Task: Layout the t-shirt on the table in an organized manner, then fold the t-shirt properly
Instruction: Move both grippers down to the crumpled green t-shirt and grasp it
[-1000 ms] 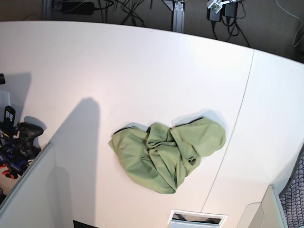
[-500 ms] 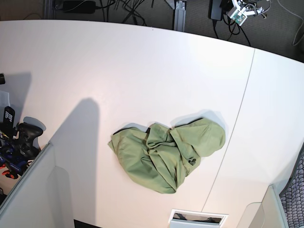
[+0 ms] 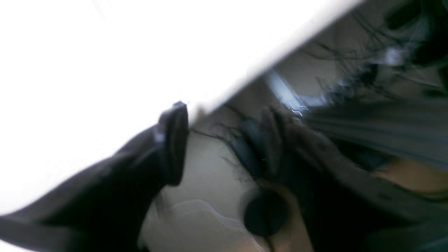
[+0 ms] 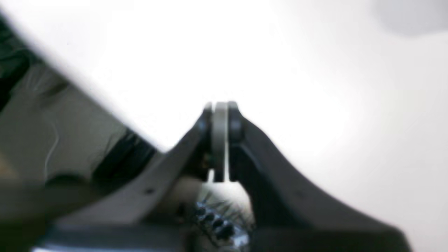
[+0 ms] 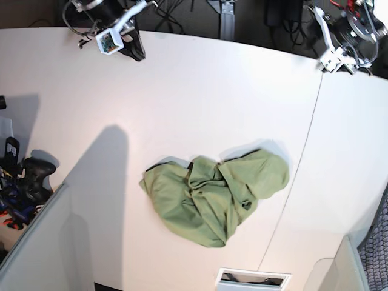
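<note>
White table (image 5: 182,97) carries the t-shirt (image 5: 215,197) crumpled at its near-centre, so nothing is laid out yet; my left gripper (image 3: 217,140), jaws wide and empty, and my right gripper (image 4: 220,140), jaws nearly together and empty, hover at the far table edge, well apart from the shirt.

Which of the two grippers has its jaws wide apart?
The left gripper: its two dark fingers stand clearly apart. On the right gripper, the fingertips are almost together, with only a thin gap.
</note>
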{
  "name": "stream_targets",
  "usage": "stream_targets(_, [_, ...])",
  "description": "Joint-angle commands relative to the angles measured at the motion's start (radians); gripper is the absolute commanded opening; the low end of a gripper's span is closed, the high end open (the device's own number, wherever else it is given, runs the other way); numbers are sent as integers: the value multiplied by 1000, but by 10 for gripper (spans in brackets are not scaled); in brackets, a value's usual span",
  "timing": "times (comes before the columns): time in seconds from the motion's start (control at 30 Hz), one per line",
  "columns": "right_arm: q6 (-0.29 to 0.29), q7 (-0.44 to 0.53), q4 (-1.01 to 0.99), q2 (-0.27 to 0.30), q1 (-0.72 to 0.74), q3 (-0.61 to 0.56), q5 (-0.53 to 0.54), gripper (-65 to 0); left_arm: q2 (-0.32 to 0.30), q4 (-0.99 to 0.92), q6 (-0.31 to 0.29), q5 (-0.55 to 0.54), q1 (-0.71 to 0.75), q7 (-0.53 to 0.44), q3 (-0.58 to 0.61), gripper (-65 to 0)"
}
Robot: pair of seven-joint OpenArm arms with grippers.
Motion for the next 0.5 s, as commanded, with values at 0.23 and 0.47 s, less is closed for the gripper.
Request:
stream_targets(0.23, [-26, 20, -187, -170, 317, 6, 20, -380, -54, -182, 29, -121, -319, -27, -5, -272])
stream_targets(0.47, [-27, 25, -439, -332, 568, 6, -51, -380, -27, -340, 26, -198, -536, -26, -5, -271])
